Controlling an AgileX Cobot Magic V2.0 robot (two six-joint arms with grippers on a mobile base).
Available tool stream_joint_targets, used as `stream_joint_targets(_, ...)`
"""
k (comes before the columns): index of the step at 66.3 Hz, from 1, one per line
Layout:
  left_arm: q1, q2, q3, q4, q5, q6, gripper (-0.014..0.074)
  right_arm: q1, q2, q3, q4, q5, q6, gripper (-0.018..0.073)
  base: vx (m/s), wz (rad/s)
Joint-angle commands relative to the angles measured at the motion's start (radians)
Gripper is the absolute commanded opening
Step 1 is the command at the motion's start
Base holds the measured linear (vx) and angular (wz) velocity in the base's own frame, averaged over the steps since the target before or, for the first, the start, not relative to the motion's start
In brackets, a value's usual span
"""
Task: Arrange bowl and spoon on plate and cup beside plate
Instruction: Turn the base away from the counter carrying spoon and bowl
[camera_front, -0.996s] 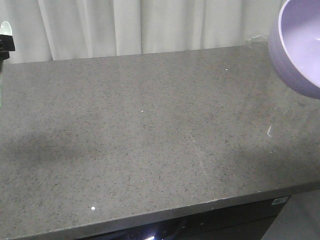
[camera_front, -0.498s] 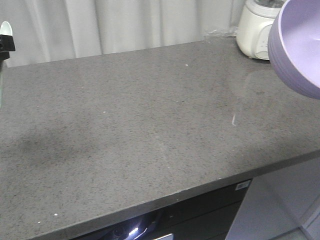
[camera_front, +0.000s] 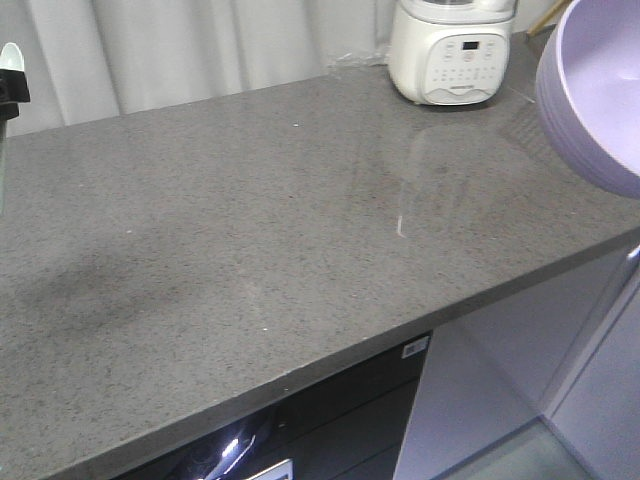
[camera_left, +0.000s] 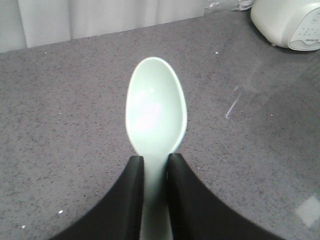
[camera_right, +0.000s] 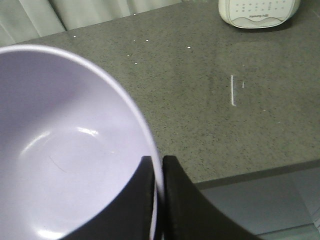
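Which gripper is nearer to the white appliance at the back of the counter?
Right. The right gripper, holding the bowl, is on the white appliance's side of the counter; the left gripper, holding the spoon, is toward the opposite end.

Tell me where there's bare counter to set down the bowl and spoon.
The countertop lies bare from the curtain at the back to its front edge, everywhere left of the white appliance. Only that back right corner is crowded. The spoon, in the left gripper, hangs over bare stone.
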Motion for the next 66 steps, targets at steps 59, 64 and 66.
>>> stream_joint_targets(59, -0.003, -0.027, -0.023, -0.019, -0.059, -0.003, -0.0006, -0.002, -0.017, -0.027, 0.050, -0.046, -0.009, -0.0004, -0.01, -0.27)
stream_joint_targets(64, -0.003, -0.027, -0.023, -0.019, -0.059, -0.003, -0.0006, -0.002, -0.017, -0.027, 0.050, -0.046, -0.009, -0.0004, -0.01, -0.25)
stream_joint_targets(66, -0.003, -0.027, -0.023, -0.019, -0.059, -0.003, -0.0006, -0.002, -0.017, -0.027, 0.050, -0.046, -0.009, -0.0004, -0.01, -0.25)
